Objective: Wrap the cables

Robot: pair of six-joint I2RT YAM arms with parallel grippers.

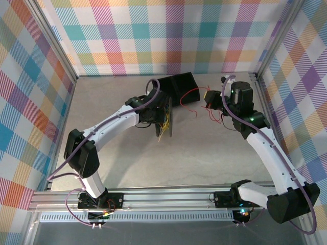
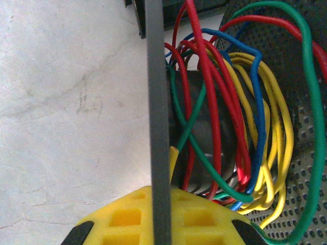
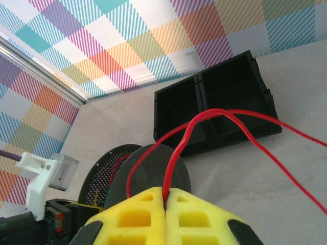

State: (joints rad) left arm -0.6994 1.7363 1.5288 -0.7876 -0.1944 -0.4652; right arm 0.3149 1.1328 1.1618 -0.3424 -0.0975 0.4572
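Observation:
The black spool [image 1: 167, 120] stands on edge in the middle of the table. My left gripper [image 2: 161, 193] is shut on the thin edge of its flange [image 2: 157, 102]. Several cables are wound on the core behind that flange: red [image 2: 212, 102], yellow [image 2: 271, 127], blue and green. A loose red cable [image 1: 193, 91] hangs in an arc from my right gripper [image 1: 209, 99], its free end short of the spool. In the right wrist view that gripper [image 3: 166, 194] is shut on the red cable [image 3: 170, 173], which arches up and away to the right, above the spool [image 3: 153, 163].
An open black box [image 1: 183, 86] [image 3: 225, 102] lies just behind the spool, near the back wall. More red wire hangs in loops from the right gripper, above the table. Checked walls and metal frame posts enclose the table.

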